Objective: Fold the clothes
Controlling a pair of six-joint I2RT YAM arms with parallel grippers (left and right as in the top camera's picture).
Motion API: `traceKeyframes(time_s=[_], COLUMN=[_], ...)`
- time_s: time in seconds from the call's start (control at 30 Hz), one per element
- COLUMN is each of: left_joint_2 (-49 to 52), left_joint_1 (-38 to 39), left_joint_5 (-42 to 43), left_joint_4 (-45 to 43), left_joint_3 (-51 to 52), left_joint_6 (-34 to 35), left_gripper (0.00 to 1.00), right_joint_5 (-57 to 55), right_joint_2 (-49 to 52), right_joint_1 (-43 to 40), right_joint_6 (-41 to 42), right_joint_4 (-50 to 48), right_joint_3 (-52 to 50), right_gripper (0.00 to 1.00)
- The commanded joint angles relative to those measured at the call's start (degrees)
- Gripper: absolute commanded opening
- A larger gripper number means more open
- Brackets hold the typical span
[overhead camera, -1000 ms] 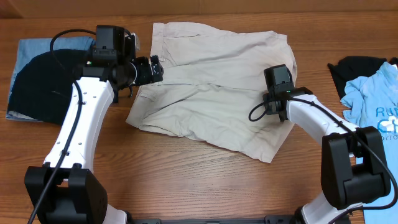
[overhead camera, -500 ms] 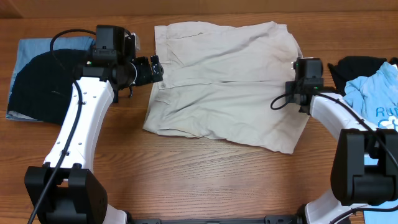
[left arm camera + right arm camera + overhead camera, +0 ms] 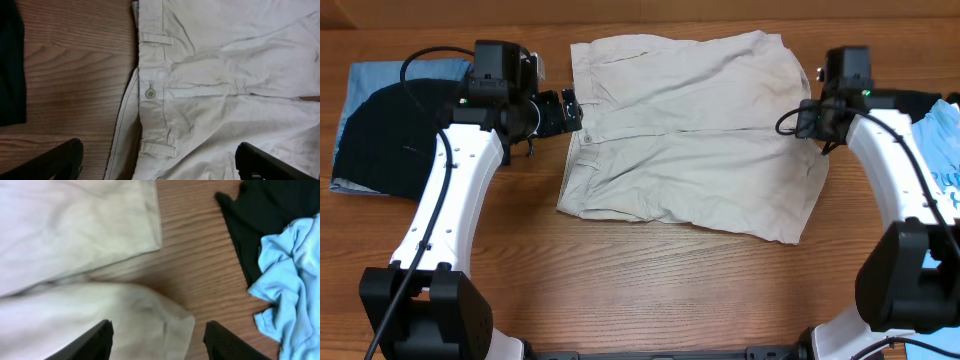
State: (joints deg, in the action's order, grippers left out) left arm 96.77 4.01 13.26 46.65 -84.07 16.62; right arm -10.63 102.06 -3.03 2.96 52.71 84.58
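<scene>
- The pale beige cotton shorts (image 3: pixel 690 130) now lie spread flat on the brown wooden table (image 3: pixel 650 290), with the waistband to the left and both wide legs running right. A second ago the near leg lay slantwise and rucked up. It has since been drawn straight.
- The right arm did that pull. It has swung out from over the shorts' near leg to their right edge, and the cloth went with it.
- Right gripper (image 3: pixel 157 342): the fingers stand wide apart over the hem corner of the shorts' near leg. I see nothing pinched between them, so I read it as released.
- Left gripper (image 3: pixel 160 164): it is also spread wide and empty, hovering over the shorts' waistband beside the round button (image 3: pixel 149 93). It has not shifted in the last second.
- Right of the shorts lie a black garment (image 3: pixel 270 215) and a light blue T-shirt (image 3: pixel 290 280), both clear of the hem. Left of the shorts is a black knit heap (image 3: pixel 380 135), well apart from them.
- My judgement: flattening looks done and no fold has been made yet. Minor wrinkles remain around the shorts' crotch seam.
- The next move likely needs a grip at each end of one long edge, at waistband and hem, to lay one leg over the other. The risk is the right fingers snagging the black garment close by.
</scene>
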Motion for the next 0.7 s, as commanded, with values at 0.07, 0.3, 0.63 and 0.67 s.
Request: traceKeyframes(time_s=[0.07, 0.3, 0.63, 0.67], left_joint_2=[0.3, 0.3, 0.3, 0.3], left_joint_1=[-0.2, -0.2, -0.2, -0.2], left_joint_5=[0.1, 0.1, 0.1, 0.1], left_joint_4=[-0.3, -0.3, -0.4, -0.4], left_joint_3=[0.0, 0.0, 0.0, 0.0], left_joint_6=[0.1, 0.1, 0.1, 0.1], left_gripper=[1.0, 1.0, 1.0, 1.0], right_joint_5=[8.0, 13.5, 14.2, 14.2], right_joint_2=[-9.2, -14.9, -14.8, -14.8], right_joint_1=[-0.5, -1.1, -1.9, -1.9], right_joint_6=[4.3, 10.4, 15.4, 15.6], right_joint_4=[9.2, 17.5, 24.4, 24.3], right_joint_3=[8.2, 8.1, 1.2, -0.3], right_gripper=[0.67, 0.68, 0.66, 0.67])
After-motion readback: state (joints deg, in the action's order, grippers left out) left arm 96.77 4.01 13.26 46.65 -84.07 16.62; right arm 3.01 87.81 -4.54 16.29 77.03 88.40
